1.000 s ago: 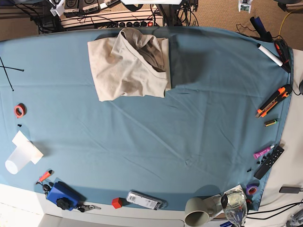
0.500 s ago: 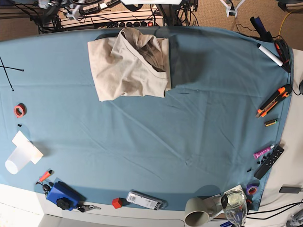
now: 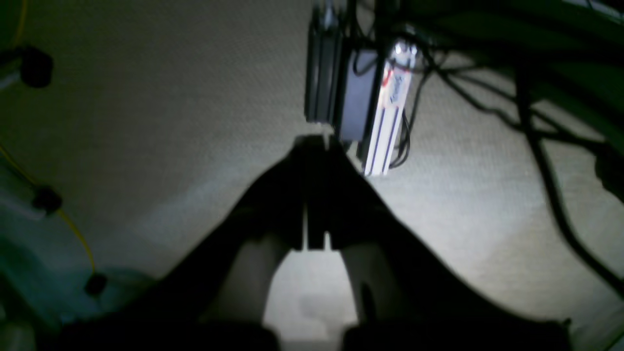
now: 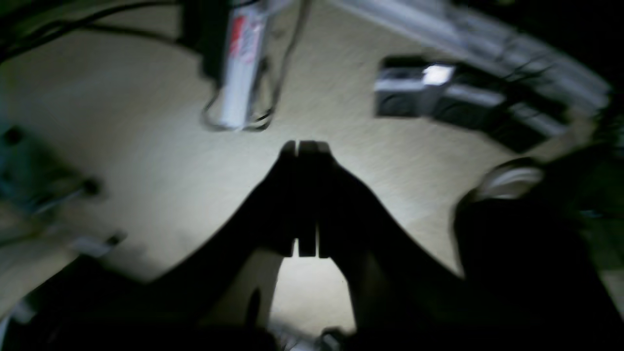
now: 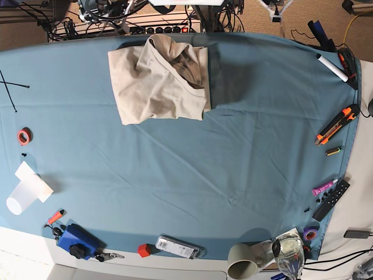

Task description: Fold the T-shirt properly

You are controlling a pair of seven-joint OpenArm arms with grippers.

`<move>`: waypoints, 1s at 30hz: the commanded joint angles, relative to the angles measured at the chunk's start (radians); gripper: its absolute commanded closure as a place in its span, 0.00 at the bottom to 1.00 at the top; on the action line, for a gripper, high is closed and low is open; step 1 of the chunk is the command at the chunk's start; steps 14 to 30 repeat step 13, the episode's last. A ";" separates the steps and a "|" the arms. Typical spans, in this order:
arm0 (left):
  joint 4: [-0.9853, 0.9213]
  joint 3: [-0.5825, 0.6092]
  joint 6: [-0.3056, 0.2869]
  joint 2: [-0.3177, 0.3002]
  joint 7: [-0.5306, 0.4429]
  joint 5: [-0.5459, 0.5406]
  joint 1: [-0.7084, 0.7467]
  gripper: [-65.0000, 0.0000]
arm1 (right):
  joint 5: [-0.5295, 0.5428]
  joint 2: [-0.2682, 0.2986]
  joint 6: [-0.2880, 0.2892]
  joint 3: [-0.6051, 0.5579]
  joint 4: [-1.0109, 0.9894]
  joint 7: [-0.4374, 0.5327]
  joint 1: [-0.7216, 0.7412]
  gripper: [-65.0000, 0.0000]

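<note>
The beige T-shirt (image 5: 160,79) lies in a rough folded rectangle on the blue-teal table cloth (image 5: 192,169), near the far edge and left of centre, with its collar area bunched on top. Both arms are pulled back beyond the far edge, off the shirt. In the base view the left gripper (image 5: 274,8) shows at the top right. Its wrist view has the left gripper (image 3: 314,142) shut and empty over carpet and cables. The right gripper (image 4: 306,144) is also shut and empty over the carpet.
Along the right edge lie a white marker (image 5: 331,67), an orange utility knife (image 5: 337,123) and a black remote (image 5: 331,199). A red tape roll (image 5: 24,136) and white cup (image 5: 23,195) sit left. A blue object (image 5: 77,240), a grey device (image 5: 178,247) and a grey cup (image 5: 245,259) line the near edge.
Behind the far edge both arms have shifted inward toward the middle. The T-shirt has not moved. Both grippers stay shut.
</note>
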 commanded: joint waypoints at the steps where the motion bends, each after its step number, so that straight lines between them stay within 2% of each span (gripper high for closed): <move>1: -0.005 -0.001 -0.004 0.006 -0.020 0.016 -0.008 1.00 | -0.011 0.014 -0.025 -0.019 -0.007 0.035 0.007 1.00; 5: -0.013 -0.001 -0.004 0.027 -0.027 0.044 -0.046 1.00 | -0.043 0.014 -0.190 -0.085 -0.031 0.153 0.015 1.00; 7: -0.013 -0.001 -0.004 0.034 -0.025 0.048 -0.056 1.00 | -0.050 0.014 -0.257 -0.109 -0.031 0.166 0.015 1.00; 9: -0.011 -0.001 -0.004 0.038 -0.025 0.048 -0.056 1.00 | -0.049 0.013 -0.299 -0.121 -0.031 0.164 0.014 1.00; 30: -0.010 -0.001 -0.003 0.038 -0.025 0.047 -0.056 1.00 | -0.050 0.014 -0.311 -0.123 -0.031 0.159 0.015 1.00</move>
